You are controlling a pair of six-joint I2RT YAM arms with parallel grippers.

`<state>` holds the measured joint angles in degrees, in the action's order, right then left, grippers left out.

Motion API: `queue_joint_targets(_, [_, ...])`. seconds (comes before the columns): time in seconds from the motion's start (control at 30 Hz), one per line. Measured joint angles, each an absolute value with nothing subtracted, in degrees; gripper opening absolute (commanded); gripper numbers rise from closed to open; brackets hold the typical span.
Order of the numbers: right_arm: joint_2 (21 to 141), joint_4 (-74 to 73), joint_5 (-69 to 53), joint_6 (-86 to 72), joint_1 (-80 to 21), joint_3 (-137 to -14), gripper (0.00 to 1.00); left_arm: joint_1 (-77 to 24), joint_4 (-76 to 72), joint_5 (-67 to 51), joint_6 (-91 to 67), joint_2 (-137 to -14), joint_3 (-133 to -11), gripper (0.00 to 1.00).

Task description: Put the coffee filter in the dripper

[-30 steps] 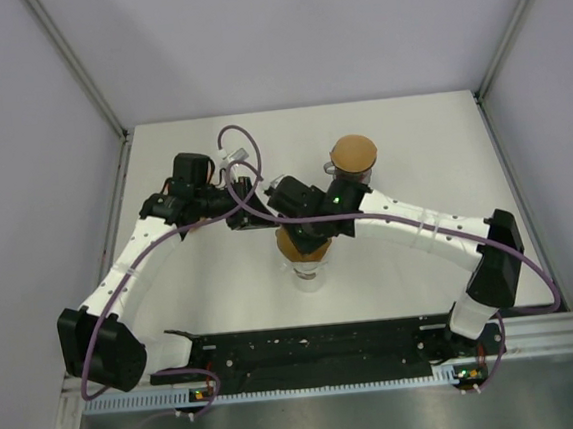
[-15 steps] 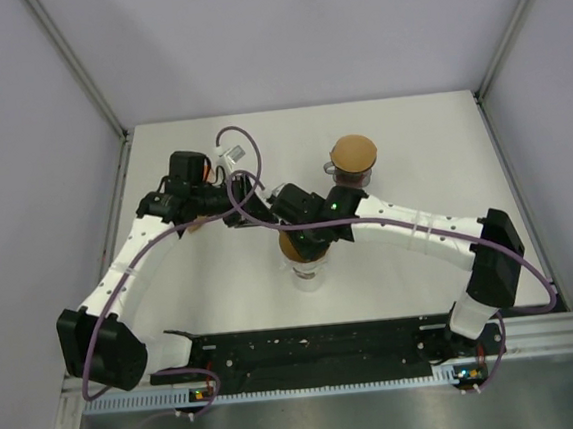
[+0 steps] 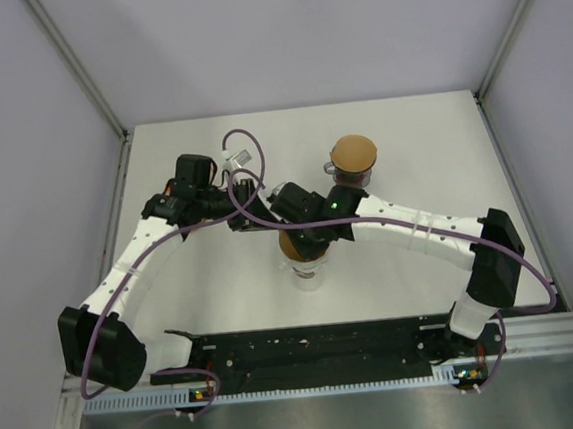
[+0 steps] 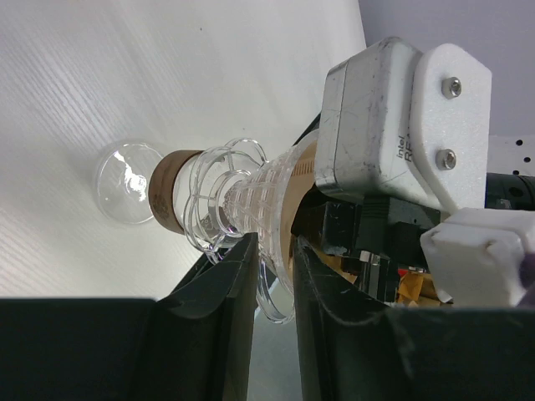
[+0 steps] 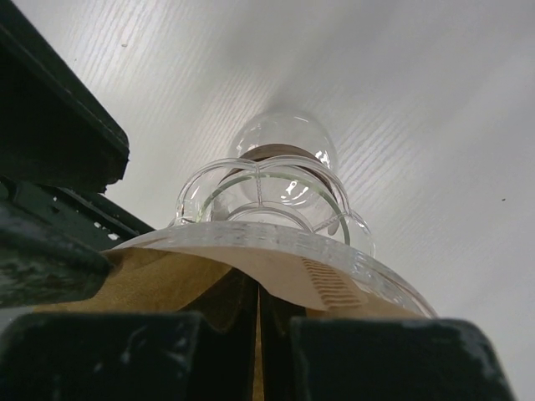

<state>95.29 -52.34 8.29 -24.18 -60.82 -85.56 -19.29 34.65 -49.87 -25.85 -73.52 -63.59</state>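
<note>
Showing "intel RE" on cam housing [image 4: 393, 117] | R tool [image 5: 257, 324] pinching filter [image 5: 184, 280]

Top external: we look steeply down from above and behind the arm bases, far enough to hold the whole table [image 3: 431, 142].
Left wrist: we ride close behind the left gripper [image 4: 274, 251], facing the dripper [image 4: 242, 200] side-on, frame rolled so it lies sideways.
Right wrist: we sit tight behind the right gripper [image 5: 257, 334], coffee filter [image 5: 192, 276] in the foreground, table beyond.
Shared: all three hold the dripper and the table.
</note>
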Motion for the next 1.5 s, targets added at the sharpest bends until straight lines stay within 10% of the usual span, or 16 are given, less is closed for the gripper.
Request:
queue_joint_targets(1.07, [82.8,-58.5,11.0,-17.9,-51.7,-99.4,0.00,-19.9,34.9,-49.1,-23.7,-73.5,-63.6,0.25])
queue_joint_targets(1.5, [76.4,-56.2,8.5,-13.6,-30.2,-90.5,0.62,-19.9,37.6,-48.4,-20.8,-73.5,-67.2,0.50])
